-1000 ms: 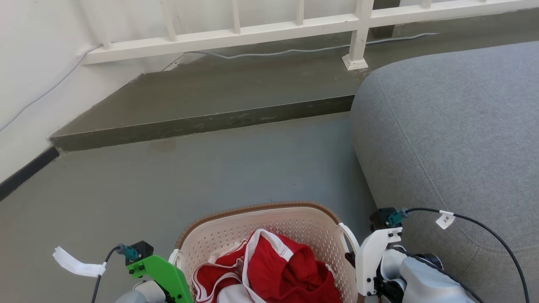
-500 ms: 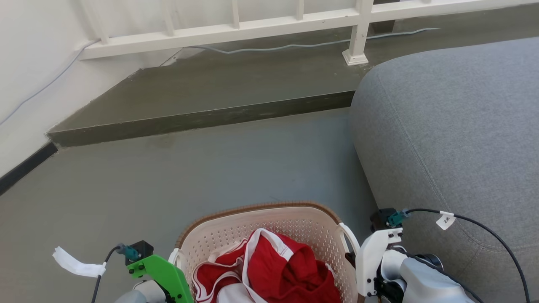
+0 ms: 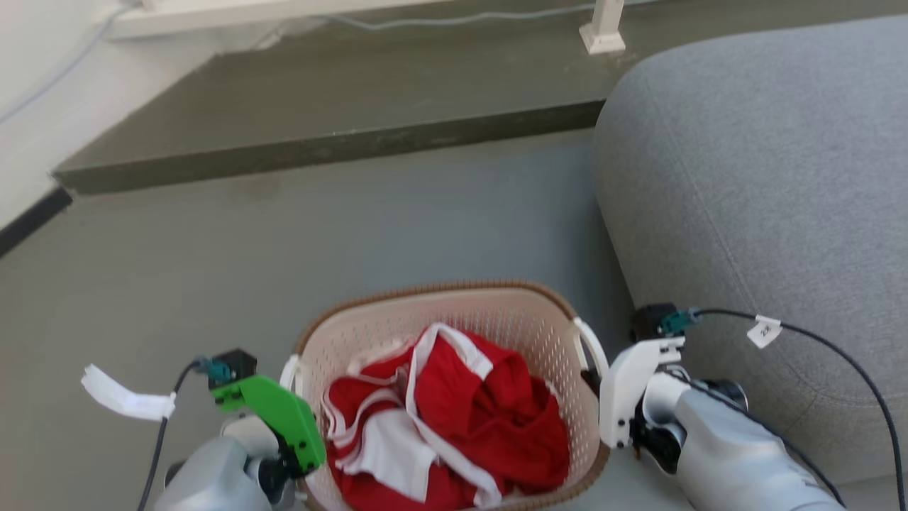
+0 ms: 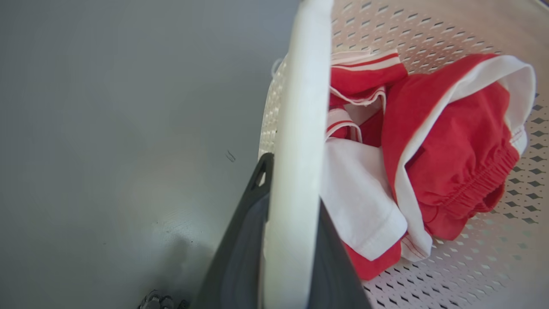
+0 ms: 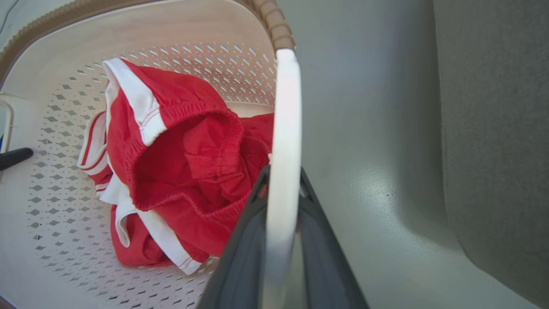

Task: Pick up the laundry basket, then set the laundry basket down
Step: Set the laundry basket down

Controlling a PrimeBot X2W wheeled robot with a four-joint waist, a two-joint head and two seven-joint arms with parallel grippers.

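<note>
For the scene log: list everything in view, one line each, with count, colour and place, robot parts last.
laundry basket: one, cream-white with brown rim, between the grippers, left of the sofa
handles: two, white, one on each side of the basket
clothes: a bundle, red and white, inside the basket
sofa: one, grey, at the right
floor: grey, in front of the step
step: one, darker grey, across the far side
railing post: one, white, standing on the step
left gripper: one, dark fingers, closed on the left handle
right gripper: one, dark fingers, closed on the right handle
</note>
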